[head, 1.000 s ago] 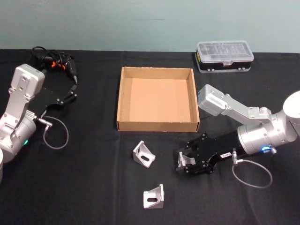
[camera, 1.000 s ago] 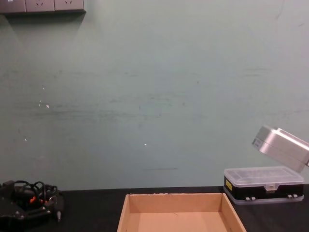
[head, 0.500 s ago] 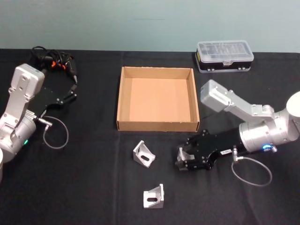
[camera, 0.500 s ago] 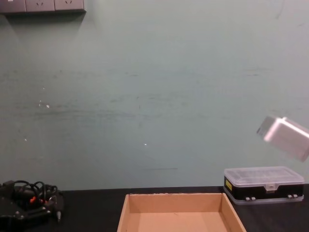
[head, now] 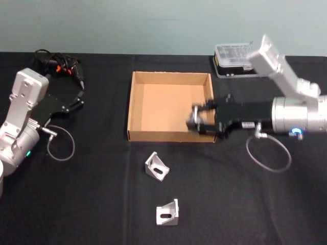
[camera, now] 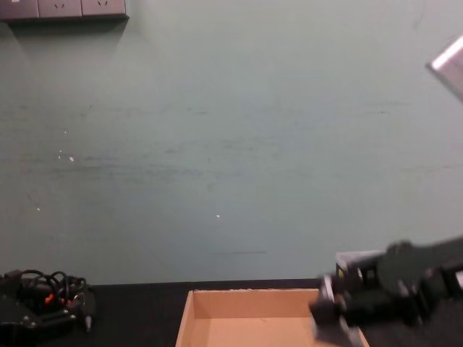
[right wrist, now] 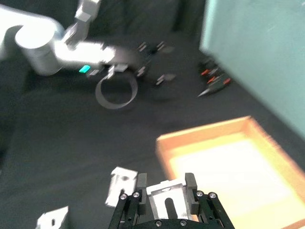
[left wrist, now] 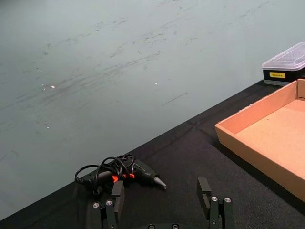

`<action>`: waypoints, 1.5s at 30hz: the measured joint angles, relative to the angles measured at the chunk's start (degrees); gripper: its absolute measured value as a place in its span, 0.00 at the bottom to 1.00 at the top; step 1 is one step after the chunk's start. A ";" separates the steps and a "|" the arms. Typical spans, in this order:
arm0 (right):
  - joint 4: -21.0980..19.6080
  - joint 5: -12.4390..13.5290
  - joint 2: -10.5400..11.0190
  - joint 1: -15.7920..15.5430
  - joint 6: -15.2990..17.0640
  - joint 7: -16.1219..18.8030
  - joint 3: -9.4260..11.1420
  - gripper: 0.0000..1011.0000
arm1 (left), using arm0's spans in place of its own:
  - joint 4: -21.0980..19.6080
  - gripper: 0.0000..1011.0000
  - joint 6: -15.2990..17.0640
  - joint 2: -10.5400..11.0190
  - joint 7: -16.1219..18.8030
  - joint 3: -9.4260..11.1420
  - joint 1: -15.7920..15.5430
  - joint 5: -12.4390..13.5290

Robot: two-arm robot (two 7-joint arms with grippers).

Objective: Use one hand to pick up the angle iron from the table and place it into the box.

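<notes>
The angle iron (right wrist: 165,195) is up off the bench (head: 97,199). It is pinched between the fingers (right wrist: 141,182) of the right gripper (head: 195,121), which are closed snugly on its two sides, slotted face up. In the head view it sits a little right of centre, hanging over the box (head: 131,104), just inside the right wall and near the front one. From the chest camera the same gripper shows low on the right, above the box's right-hand end and clear of its floor as far as I can judge.

By my reckoning the pick is done and the carry is all but done. What is left is to bring the piece down and let it go. The box floor looks bare, so nothing has been delivered yet.

Two spare brackets (head: 157,167) lie on the bench in the lower middle of the head view, well apart from the box. A black case (head: 231,57) sits at the upper right, partly behind the arm.

The left gripper (left wrist: 162,210) is parked at the left edge, fingers spread wide and holding nothing, near a corded tool (head: 61,68).
</notes>
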 joint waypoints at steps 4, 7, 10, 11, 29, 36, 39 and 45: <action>-0.13 0.43 -1.76 -0.79 -1.06 -5.43 2.81 0.48 | 0.00 0.99 0.00 0.00 0.00 0.00 0.00 0.00; 0.46 0.03 -3.58 -1.04 -1.33 -9.18 4.34 0.48 | 0.00 0.99 0.00 0.00 0.00 0.00 0.00 0.00; 2.24 -0.84 -5.94 -0.87 -1.29 -12.78 5.38 0.48 | 0.00 0.99 0.00 0.00 0.00 0.00 0.00 0.00; 2.78 -1.13 -6.51 -0.67 -1.22 -13.46 5.51 0.48 | 0.00 0.99 0.00 0.00 0.00 0.00 0.00 0.00; 20.66 -7.08 -18.38 5.44 0.35 -18.96 4.56 0.48 | 0.00 0.99 0.00 0.00 0.00 0.00 0.00 0.00; 26.03 -8.90 -21.07 7.29 0.78 -18.76 3.87 0.48 | 0.00 0.99 0.00 0.00 0.00 0.00 0.00 0.00; 28.30 -9.59 -22.21 7.94 0.82 -18.50 3.63 0.48 | 0.00 0.99 0.00 0.00 0.00 0.00 0.00 0.00; 31.61 -10.99 -23.73 9.02 0.85 -17.71 3.30 0.48 | 0.00 0.99 0.00 0.00 0.00 0.00 0.00 0.00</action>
